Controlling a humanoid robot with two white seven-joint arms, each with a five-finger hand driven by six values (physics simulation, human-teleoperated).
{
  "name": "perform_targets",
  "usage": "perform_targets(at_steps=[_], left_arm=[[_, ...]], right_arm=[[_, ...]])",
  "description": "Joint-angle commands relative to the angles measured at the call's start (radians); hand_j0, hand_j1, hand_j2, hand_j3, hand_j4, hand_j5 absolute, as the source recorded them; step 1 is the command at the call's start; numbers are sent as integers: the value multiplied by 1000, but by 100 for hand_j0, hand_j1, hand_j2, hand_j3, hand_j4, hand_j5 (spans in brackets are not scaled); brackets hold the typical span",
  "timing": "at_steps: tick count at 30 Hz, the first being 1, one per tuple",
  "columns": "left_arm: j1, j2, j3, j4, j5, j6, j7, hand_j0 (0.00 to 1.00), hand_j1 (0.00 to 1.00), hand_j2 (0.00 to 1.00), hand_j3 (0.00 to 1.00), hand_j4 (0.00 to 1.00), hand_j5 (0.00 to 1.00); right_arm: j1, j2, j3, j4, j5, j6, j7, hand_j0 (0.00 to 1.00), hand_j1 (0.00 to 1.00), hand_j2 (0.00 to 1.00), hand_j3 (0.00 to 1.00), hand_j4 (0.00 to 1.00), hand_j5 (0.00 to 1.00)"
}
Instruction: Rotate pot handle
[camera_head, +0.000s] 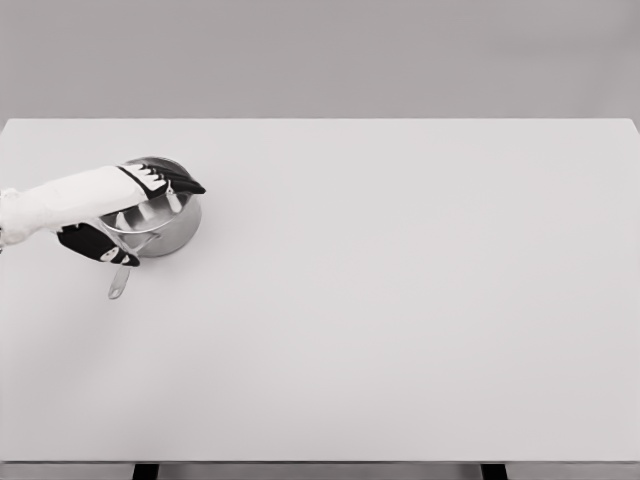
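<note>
Left hand (120, 215), reaching in from the left edge, straddles the steel saucepan (165, 228) near the white table's (400, 300) far-left side: fingers lie across the rim, thumb beside the handle (122, 278). Whether it truly grips, I cannot tell.

Left arm (60, 205) hides pot (170, 225) near rim; handle (120, 282) grip perhaps absent.

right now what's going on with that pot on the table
The robot's left hand reaches in from the left and sits over a small metal pot near the left side of the white table. Its fingers lie across the rim. The pot's handle points toward the camera. The right arm is out of view.
</note>
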Motion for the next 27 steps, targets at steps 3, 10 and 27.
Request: perform_targets(at_steps=[3, 10, 27], left_arm=[[2, -17, -22, -2, -2, -9, -1, 100, 100, 100, 100, 100, 100], [-64, -53, -98, -4, -11, -83, -1, 100, 100, 100, 100, 100, 100], [-314, 16, -465, 62, -141, -233, -1, 100, 100, 100, 100, 100, 100]], right_arm=[[-2, 0, 0, -1, 1, 0, 0, 100, 100, 100, 100, 100, 100], [28, 0, 2, 16, 1, 5, 0, 100, 100, 100, 100, 100, 100], [28, 0, 2, 16, 1, 5, 0, 100, 100, 100, 100, 100, 100]])
